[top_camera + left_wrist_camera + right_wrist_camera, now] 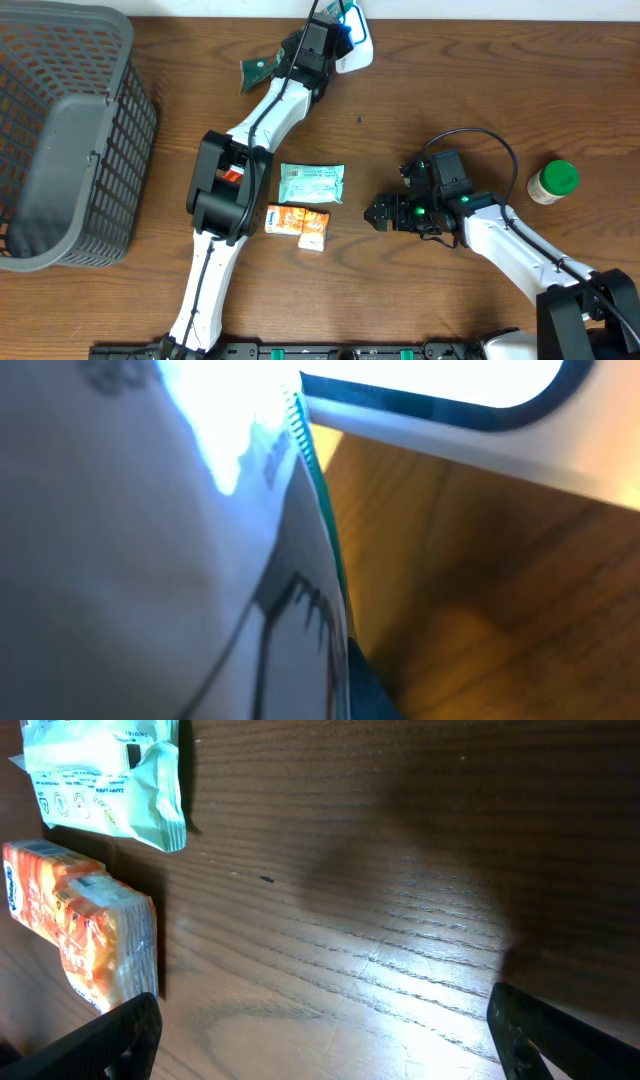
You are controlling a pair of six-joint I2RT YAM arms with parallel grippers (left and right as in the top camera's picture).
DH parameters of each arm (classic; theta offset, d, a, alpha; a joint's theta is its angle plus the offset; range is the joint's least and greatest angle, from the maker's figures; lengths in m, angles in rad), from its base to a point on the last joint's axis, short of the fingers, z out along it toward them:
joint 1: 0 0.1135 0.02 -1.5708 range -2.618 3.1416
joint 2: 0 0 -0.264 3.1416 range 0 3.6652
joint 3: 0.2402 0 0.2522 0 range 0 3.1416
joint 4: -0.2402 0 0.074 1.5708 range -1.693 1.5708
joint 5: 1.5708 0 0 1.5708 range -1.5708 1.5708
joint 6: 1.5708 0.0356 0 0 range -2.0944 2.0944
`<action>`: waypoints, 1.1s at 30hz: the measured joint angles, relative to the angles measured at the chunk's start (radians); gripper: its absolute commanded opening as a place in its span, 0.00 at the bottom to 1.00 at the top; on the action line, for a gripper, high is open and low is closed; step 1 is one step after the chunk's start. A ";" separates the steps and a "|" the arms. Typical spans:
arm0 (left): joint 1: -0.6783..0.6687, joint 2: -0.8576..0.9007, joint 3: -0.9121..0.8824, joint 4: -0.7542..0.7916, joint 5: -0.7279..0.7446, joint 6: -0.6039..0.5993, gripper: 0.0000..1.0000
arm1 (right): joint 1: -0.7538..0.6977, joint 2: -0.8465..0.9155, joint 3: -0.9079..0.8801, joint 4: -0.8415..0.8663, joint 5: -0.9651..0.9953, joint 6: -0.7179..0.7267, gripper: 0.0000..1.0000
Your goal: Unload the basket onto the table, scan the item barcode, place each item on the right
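Observation:
My left gripper [338, 32] is stretched to the table's far edge and is shut on a white packet [355, 50] with a teal, serrated edge. That packet [150, 560] fills the left wrist view, close to the camera and blurred. Behind it is a bright white panel with a dark blue rounded outline. My right gripper [378, 213] is open low over the wood, with nothing between its fingers [110, 1040]. A mint-green packet [311, 184] and an orange pack [297, 221] lie to its left, also seen as the packet [105, 780] and pack [90, 935] in the right wrist view.
A grey mesh basket [60, 140] stands at the left. A dark green end of the held packet [258, 70] shows by the left arm. A small orange-and-white pack [313, 241] sits below the orange pack. A green-lidded jar [553, 181] stands at the right.

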 measured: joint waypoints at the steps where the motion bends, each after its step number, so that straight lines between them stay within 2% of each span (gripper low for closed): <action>1: 0.000 0.000 0.000 0.013 -0.011 0.000 0.08 | 0.000 0.000 0.000 0.000 0.000 0.000 0.99; 6: -0.002 -0.030 0.000 0.016 -0.043 -0.005 0.07 | 0.000 0.000 0.000 0.000 0.000 0.000 0.99; 8: -0.005 -0.080 -0.002 -0.013 -0.046 -0.046 0.07 | 0.000 0.000 0.000 0.000 0.000 0.000 0.99; 11: -0.011 -0.222 -0.006 -0.131 -0.042 -0.142 0.07 | 0.000 0.000 0.000 0.001 0.000 0.000 0.99; 14: -0.020 -0.436 -0.004 -0.351 0.012 -0.289 0.08 | 0.000 0.000 0.000 0.036 0.000 0.010 0.99; 18: -0.029 -0.684 0.026 -0.675 0.194 -0.523 0.08 | -0.001 -0.001 0.000 0.095 -0.023 0.044 0.99; 21: -0.031 -0.785 0.037 -0.869 0.352 -0.673 0.08 | -0.016 -0.011 0.000 0.113 -0.125 0.030 0.88; 24: -0.031 -0.811 0.038 -1.043 0.520 -0.768 0.08 | -0.074 -0.048 0.000 0.125 -0.301 -0.037 0.73; 26: -0.031 -0.797 0.031 -1.094 0.630 -0.802 0.08 | -0.130 -0.082 0.000 0.129 -0.414 -0.072 0.66; 33: -0.032 -0.746 0.005 -1.114 0.945 -0.850 0.08 | -0.312 -0.156 0.000 0.192 -0.855 -0.187 0.71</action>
